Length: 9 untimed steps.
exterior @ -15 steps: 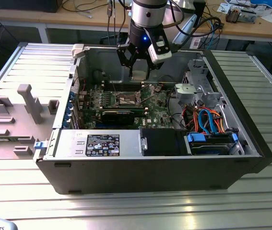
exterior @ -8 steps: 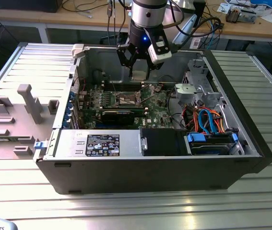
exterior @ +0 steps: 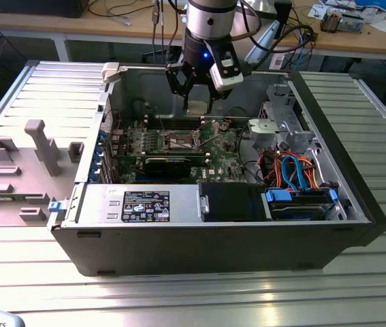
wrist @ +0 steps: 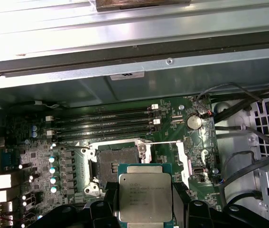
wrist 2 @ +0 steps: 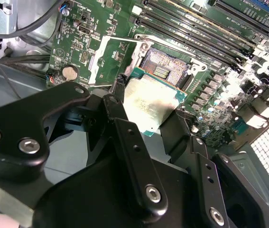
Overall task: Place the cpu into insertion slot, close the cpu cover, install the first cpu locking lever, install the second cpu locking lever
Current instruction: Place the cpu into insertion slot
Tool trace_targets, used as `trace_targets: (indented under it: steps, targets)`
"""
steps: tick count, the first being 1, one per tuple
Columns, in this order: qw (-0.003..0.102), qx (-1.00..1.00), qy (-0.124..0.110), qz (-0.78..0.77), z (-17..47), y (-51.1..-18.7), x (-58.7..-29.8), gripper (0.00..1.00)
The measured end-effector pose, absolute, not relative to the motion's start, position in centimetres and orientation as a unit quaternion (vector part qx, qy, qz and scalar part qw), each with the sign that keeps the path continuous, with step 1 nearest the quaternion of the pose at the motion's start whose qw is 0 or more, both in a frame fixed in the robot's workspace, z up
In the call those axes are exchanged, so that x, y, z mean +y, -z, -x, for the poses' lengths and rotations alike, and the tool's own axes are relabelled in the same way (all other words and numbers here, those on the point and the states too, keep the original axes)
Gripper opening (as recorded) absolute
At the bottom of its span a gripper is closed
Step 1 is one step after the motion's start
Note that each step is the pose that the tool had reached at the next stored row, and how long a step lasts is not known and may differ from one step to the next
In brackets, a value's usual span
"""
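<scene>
My gripper (exterior: 196, 101) hangs inside the open computer case, above the back part of the green board (exterior: 223, 146). It is shut on the cpu (wrist: 144, 197), a silvery square plate held by its two side edges between the black fingers (wrist: 191, 211). In the second wrist view the cpu (wrist 2: 148, 102) floats tilted just short of the insertion slot (wrist 2: 165, 69). The insertion slot (wrist: 117, 164) lies bare, with its dark contact field showing. Beside it, the cpu cover (wrist: 187, 164) is swung open against the board. A thin lever wire (wrist: 70, 147) sticks out on the slot's other side.
Memory slots (wrist: 101, 124) run along the far side of the socket, and a coin cell (wrist: 194, 122) sits near the cover. A black card (exterior: 172, 165), a labelled power supply (exterior: 145, 204), a drive cage (exterior: 281, 122) and orange and blue cables (exterior: 295, 170) crowd the case. A grey fixture (exterior: 22, 170) lies outside.
</scene>
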<state>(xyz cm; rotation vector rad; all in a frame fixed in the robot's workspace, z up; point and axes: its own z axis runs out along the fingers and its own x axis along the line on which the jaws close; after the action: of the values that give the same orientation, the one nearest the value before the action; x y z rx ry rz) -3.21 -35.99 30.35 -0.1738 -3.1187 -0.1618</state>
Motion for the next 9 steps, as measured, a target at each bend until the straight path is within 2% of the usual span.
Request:
trace_targets:
  steps: [9]
  targets:
    - [0.007,-0.997,0.052,0.058,3.21,-30.3,-35.99,0.54]
